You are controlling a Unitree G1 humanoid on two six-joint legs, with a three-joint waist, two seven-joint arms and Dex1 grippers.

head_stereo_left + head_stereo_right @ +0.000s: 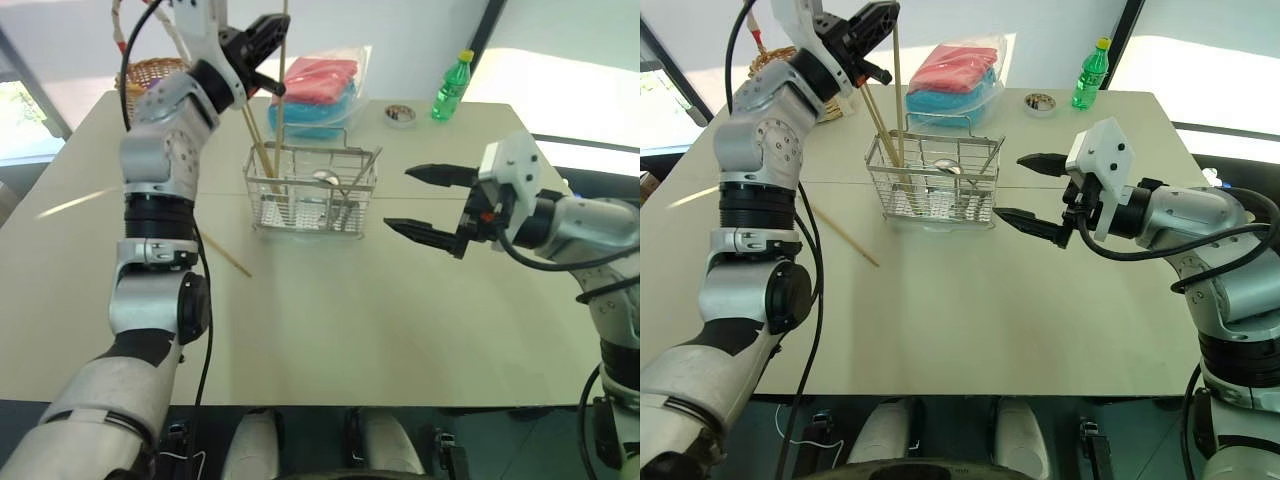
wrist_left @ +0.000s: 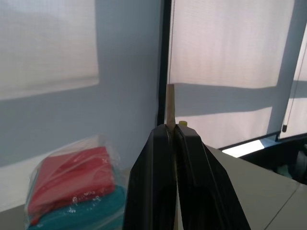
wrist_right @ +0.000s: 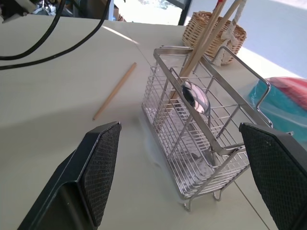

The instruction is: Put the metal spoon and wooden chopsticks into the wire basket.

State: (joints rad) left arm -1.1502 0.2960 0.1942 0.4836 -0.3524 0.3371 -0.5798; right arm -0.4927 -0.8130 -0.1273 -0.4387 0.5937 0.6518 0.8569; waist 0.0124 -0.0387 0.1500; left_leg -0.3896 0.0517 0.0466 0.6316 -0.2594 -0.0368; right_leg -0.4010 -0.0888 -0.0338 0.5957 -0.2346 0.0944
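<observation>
The wire basket stands mid-table with the metal spoon inside, bowl up. Two wooden chopsticks lean in its left end. My left gripper hovers above the basket, shut on another chopstick that hangs upright with its lower end reaching down into the basket. One more chopstick lies flat on the table, left of and nearer than the basket. Right of the basket, my right gripper is open and holds nothing, fingers pointing toward it.
A round wicker basket sits at the far left. Behind the wire basket lies a clear bag of red and blue cloths. A small round tin and a green bottle stand far right. A sunlight streak crosses the left.
</observation>
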